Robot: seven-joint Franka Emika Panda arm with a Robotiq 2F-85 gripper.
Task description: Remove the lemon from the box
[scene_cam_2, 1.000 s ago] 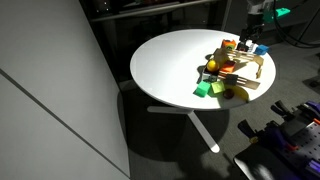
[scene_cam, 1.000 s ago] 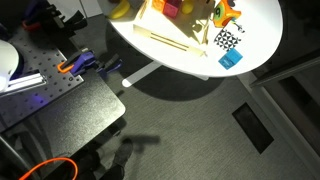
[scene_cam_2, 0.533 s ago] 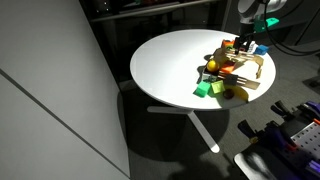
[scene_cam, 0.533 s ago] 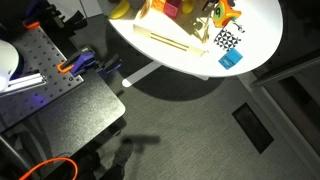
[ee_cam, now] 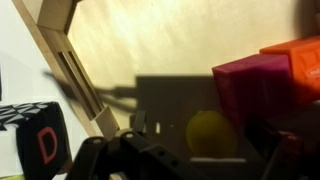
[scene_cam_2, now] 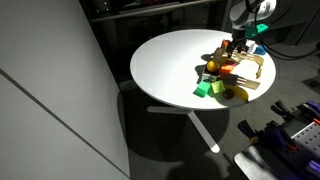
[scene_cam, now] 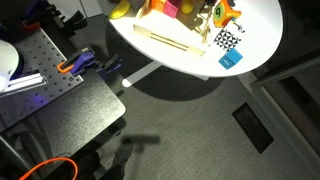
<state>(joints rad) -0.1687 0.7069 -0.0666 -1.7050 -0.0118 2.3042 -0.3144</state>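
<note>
In the wrist view our dark fingers [ee_cam: 105, 160] are nearest; we cannot tell how wide they stand. Just beyond, the lemon [ee_cam: 208, 131] lies inside the box [ee_cam: 170, 40], beside a magenta block [ee_cam: 255, 85].

Overhead arm [scene_cam_2: 244, 13] angled down; gripper [scene_cam_2: 238, 42] pointing downward, jaws apart.

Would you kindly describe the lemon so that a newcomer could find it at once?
On the round white table stands a shallow pale wooden box. Inside it, the wrist view shows the lemon beside a magenta block and an orange block; it alone is small, round and bright yellow.
</note>
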